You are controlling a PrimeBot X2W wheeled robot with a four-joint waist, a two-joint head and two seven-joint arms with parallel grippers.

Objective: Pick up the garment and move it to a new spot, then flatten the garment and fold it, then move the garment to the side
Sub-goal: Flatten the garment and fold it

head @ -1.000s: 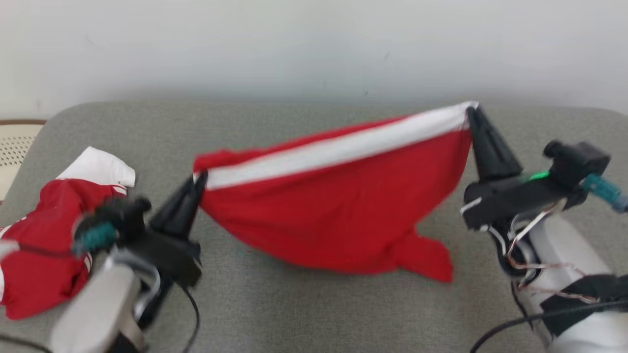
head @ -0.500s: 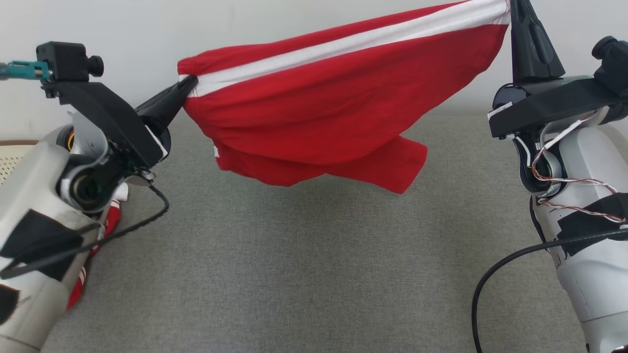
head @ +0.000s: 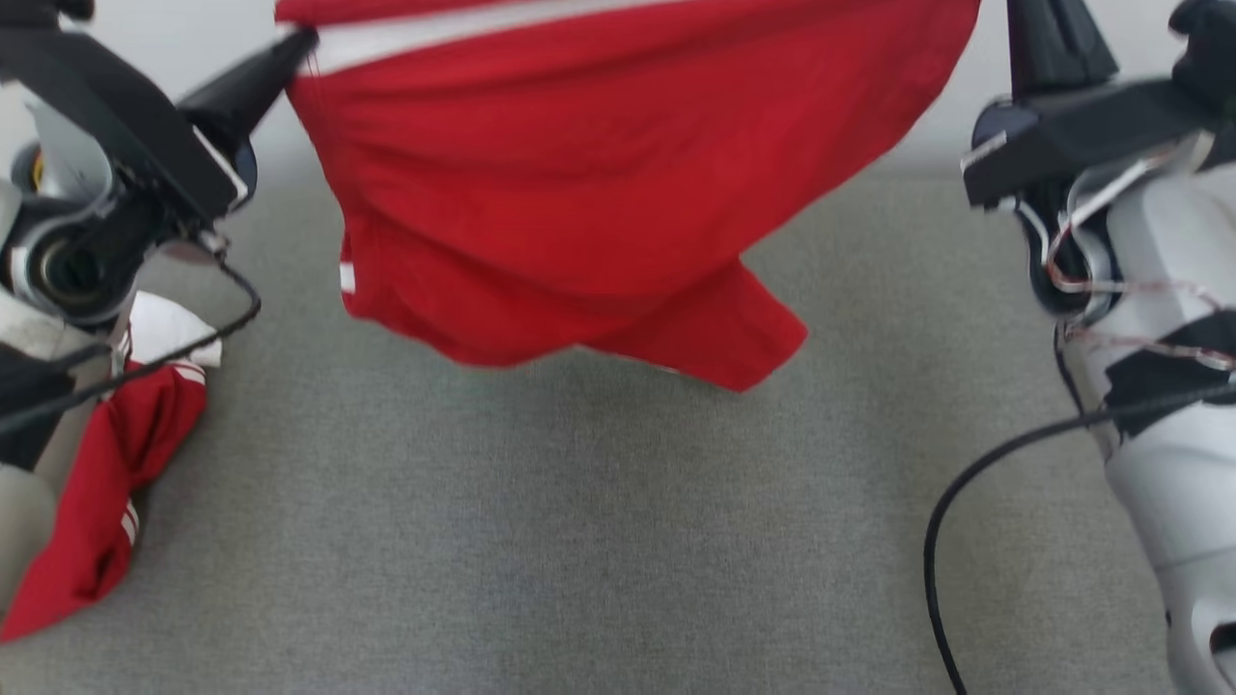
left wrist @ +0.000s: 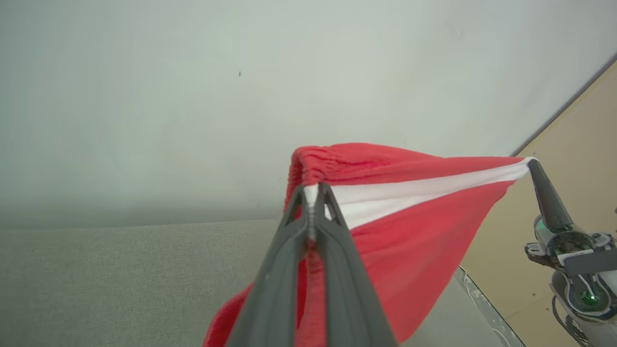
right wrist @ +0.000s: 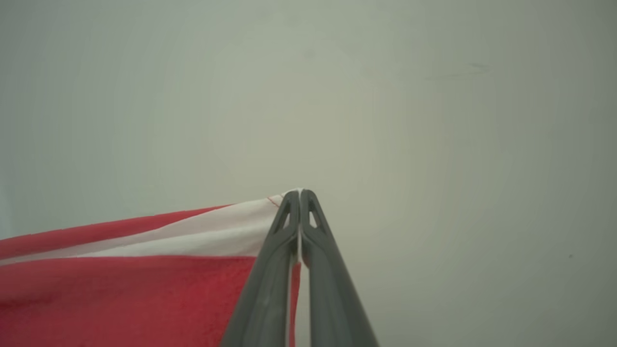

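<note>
Right at my fingertips, my left gripper (left wrist: pixel 312 190) is pinched tight on one end of the white band (left wrist: pixel 424 188) of the red garment (head: pixel 599 174). The cloth bunches into gathers just past the tips, and a strip of red runs down between the two fingers. My right gripper (right wrist: pixel 300 193) is closed the same way on the other end of that band, with a sliver of white corner poking out beyond the tips. Between the two grips the band runs taut and nearly straight; from my left wrist I see it stretch away to the dark point of the right gripper.

Below the band the red body of the garment hangs in the air in a loose sag, deepest toward the middle, and a lower flap trails off under the half nearer my right jaws. A short white mark sits on the edge beneath my left jaws. The cloth hangs clear of the grey fabric surface (head: pixel 579 541), which lies well below both grippers.

Below and outward of my left jaws, a second red-and-white garment (head: pixel 106 483) lies crumpled on that surface. A black cable (head: pixel 951 521) loops down under my right wrist. Beyond both sets of fingertips stands a plain pale wall (right wrist: pixel 385 96)
</note>
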